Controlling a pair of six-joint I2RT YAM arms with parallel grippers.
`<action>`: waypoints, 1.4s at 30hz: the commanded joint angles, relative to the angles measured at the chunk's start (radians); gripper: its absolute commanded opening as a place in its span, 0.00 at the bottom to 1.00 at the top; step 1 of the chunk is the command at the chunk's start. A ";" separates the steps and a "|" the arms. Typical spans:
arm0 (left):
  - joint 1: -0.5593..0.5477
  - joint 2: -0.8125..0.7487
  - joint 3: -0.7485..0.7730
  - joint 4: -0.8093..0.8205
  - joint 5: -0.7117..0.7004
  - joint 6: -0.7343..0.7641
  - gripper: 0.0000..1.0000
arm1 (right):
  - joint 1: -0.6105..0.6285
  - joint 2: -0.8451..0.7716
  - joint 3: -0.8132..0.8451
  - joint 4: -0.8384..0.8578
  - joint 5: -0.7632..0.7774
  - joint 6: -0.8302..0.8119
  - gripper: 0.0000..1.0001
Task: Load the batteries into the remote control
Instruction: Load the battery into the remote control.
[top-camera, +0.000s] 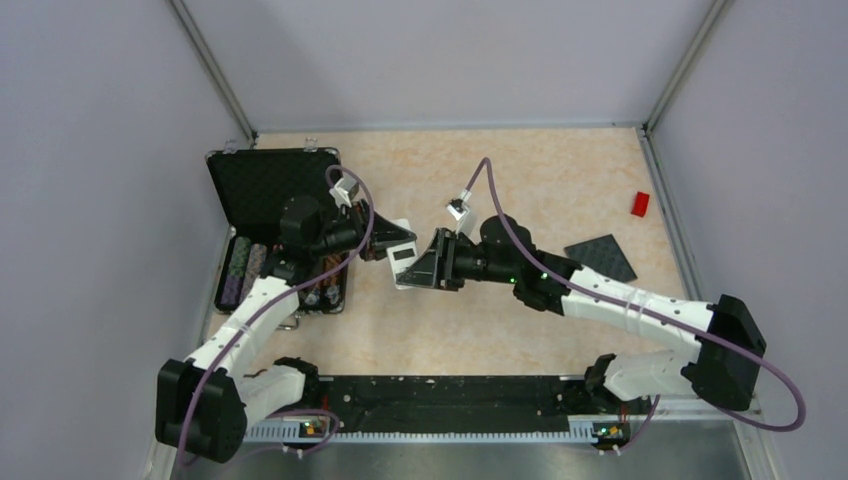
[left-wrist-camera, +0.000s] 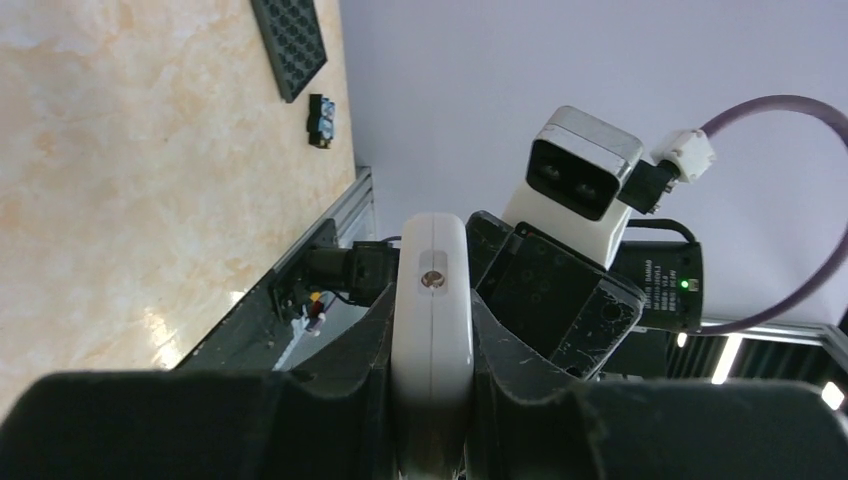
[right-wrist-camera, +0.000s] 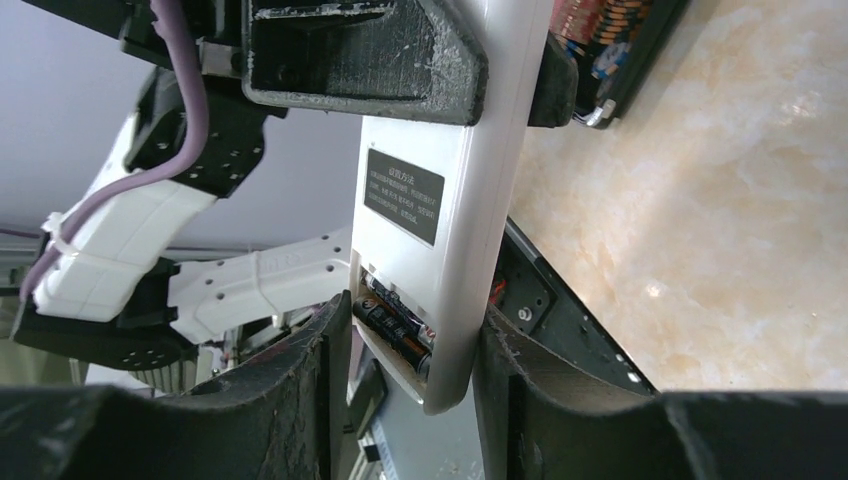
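Top view: your left gripper (top-camera: 388, 250) is clamped on the remote control (top-camera: 402, 256) and holds it up off the worktop (top-camera: 540, 170), about mid-scene. Your right gripper (top-camera: 432, 262) meets the remote control from the right, at its other end. An open black case (top-camera: 268, 180) sits at the left edge, with rows of colourful chips (top-camera: 243, 272) in its tray. A red block (top-camera: 640, 203) lies far right with a dark plate (top-camera: 600, 257) near it. Both are well apart from the grippers.

Left wrist view: the remote control (left-wrist-camera: 432, 340) shows edge-on as a narrow white slab. It is squeezed between your left gripper's fingers (left-wrist-camera: 355, 345), with no gap on either side. Right behind it is the right arm's wrist camera (left-wrist-camera: 582, 180). The dark plate (left-wrist-camera: 290, 40) is top left on the worktop (left-wrist-camera: 130, 180).

Right wrist view: the back of the remote control (right-wrist-camera: 455, 150) faces you, with a black label (right-wrist-camera: 403, 195) in the middle. The compartment at its lower end is open and the batteries (right-wrist-camera: 398, 330) lie inside, dark and crosswise. Your left gripper's fingers (right-wrist-camera: 370, 60) grip the upper part. Your right gripper's fingers (right-wrist-camera: 300, 400) stand one on each side of the lower end, just beside it. You cannot tell from here whether they press on it or sit a hair off, so the right grip is unclear. A corner of the case (right-wrist-camera: 610, 60) with chips shows at top right, over the worktop (right-wrist-camera: 720, 230).
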 joint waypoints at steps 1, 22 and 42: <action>-0.006 -0.047 0.023 0.218 0.049 -0.218 0.00 | 0.015 0.004 -0.020 -0.009 0.018 -0.029 0.43; -0.006 -0.087 0.034 0.135 -0.007 -0.182 0.00 | 0.015 -0.105 0.027 -0.075 0.088 -0.058 0.81; -0.006 -0.107 0.057 0.019 -0.028 -0.084 0.00 | 0.014 -0.076 -0.037 0.114 0.028 0.040 0.67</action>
